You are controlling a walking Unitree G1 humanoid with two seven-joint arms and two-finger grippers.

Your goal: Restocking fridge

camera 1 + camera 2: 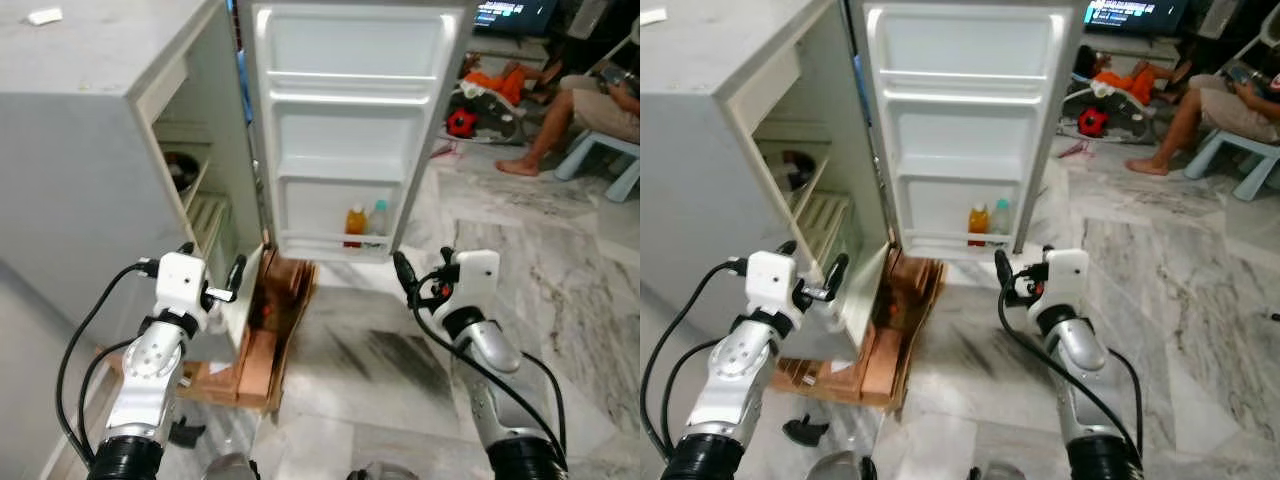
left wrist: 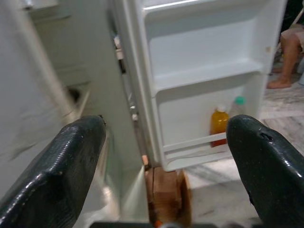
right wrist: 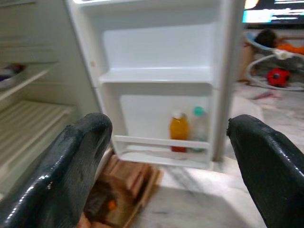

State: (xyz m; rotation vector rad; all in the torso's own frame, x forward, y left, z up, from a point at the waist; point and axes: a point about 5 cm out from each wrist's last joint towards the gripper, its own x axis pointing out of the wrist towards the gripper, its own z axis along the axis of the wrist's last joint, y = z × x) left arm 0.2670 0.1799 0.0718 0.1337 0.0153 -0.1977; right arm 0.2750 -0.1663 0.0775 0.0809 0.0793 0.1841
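The small white fridge [image 1: 90, 180] stands open on my left, its door [image 1: 345, 130] swung wide and facing me. On the door's lowest shelf an orange juice bottle [image 1: 355, 222] stands beside a clear bottle with a green cap [image 1: 378, 220]; the upper door shelves are bare. A dark bowl [image 1: 180, 170] sits on a shelf inside the cabinet. My left gripper [image 1: 211, 260] is raised in front of the cabinet's lower edge, open and empty. My right gripper [image 1: 425, 265] is open and empty too, held just right of the door's bottom corner. Both wrist views look between the fingers [image 2: 76, 156] [image 3: 80, 152] at the two bottles.
The fridge rests on a wooden pallet [image 1: 270, 340] with cardboard. Marble floor stretches right and ahead. A person [image 1: 590, 100] sits on a blue stool [image 1: 610, 150] at the back right, near a red object [image 1: 461, 122]. A small black item [image 1: 185, 432] lies by my left side.
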